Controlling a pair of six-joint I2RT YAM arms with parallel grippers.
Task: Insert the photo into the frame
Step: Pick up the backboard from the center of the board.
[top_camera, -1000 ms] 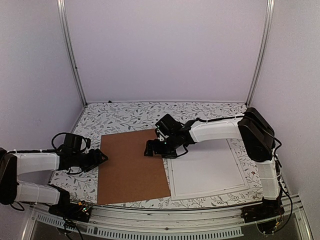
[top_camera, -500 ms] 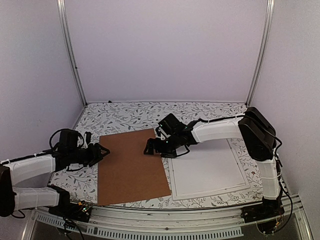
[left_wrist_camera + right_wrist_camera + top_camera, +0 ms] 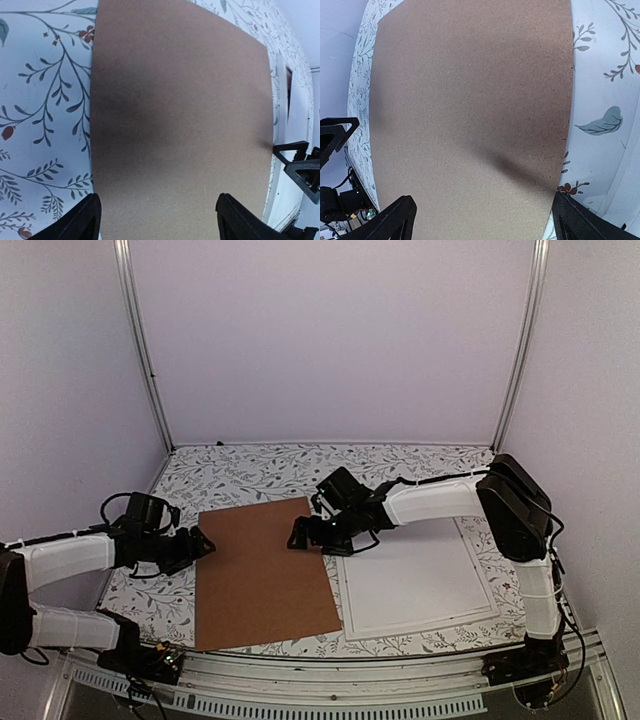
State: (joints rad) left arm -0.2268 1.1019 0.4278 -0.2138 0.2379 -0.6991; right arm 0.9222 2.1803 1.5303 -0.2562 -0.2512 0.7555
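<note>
Reaching low and outstretched toward brown board (image 3: 262, 575) — left jaws parted, right jaws parted

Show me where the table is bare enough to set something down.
Free: the far strip of table between the back wall and the brown board; also the near-left corner beside the board. Crowded: the seam between board and white frame, where the right gripper hovers; the left gripper crowds the board's left edge.

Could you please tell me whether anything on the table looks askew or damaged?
Nothing looks damaged or spilled. The brown board and the white frame lie side by side, both slightly turned against the near edge of the table. That mild skew is the only oddity.
</note>
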